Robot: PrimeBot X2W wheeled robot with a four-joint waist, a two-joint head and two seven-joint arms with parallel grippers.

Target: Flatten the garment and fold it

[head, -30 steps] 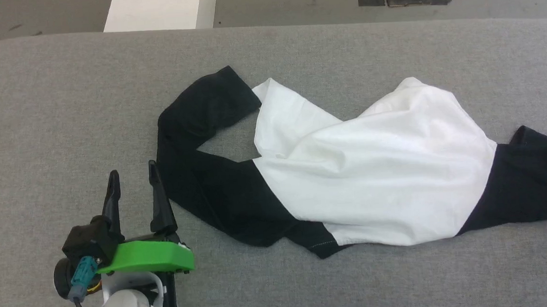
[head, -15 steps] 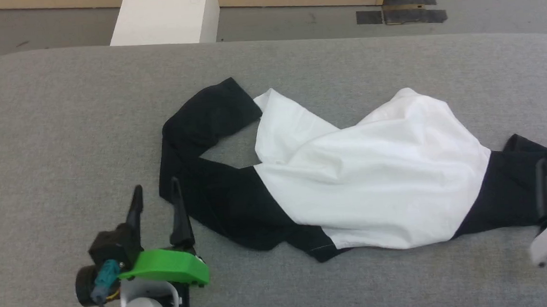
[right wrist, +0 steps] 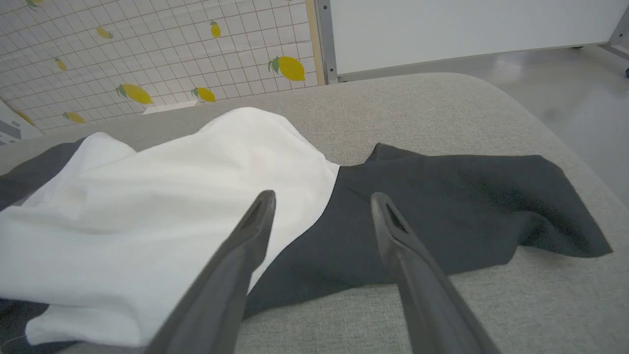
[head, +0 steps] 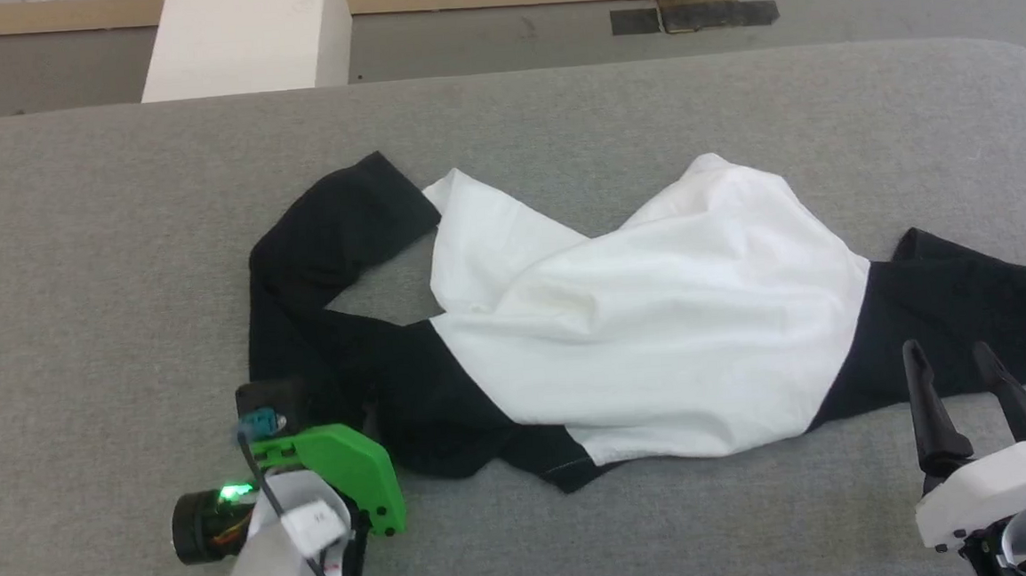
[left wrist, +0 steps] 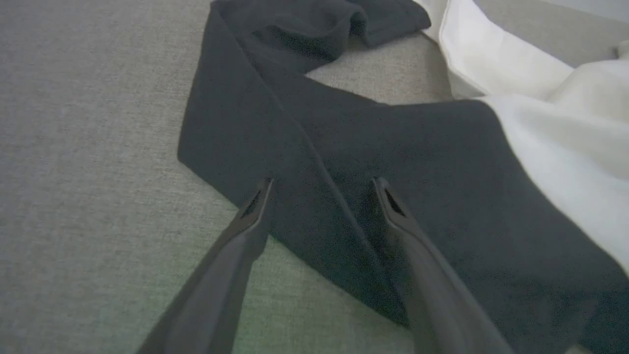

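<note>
A: How is the left gripper (left wrist: 322, 184)?
B: Fingers spread wide, holding nothing, low over the black sleeve of the garment (head: 659, 341), toward the front left of the bench (head: 75, 261).
A: And the garment?
B: Crumpled across the bench's middle, with its other black sleeve reaching the right edge.
A: The right gripper (head: 944, 351)?
B: Spread and empty, tips at that sleeve's near edge.

The left gripper (left wrist: 322, 183) is tipped forward at the lower left, jaws wide apart. The right gripper (head: 944, 352) points up at lower right, jaws spread.
</note>
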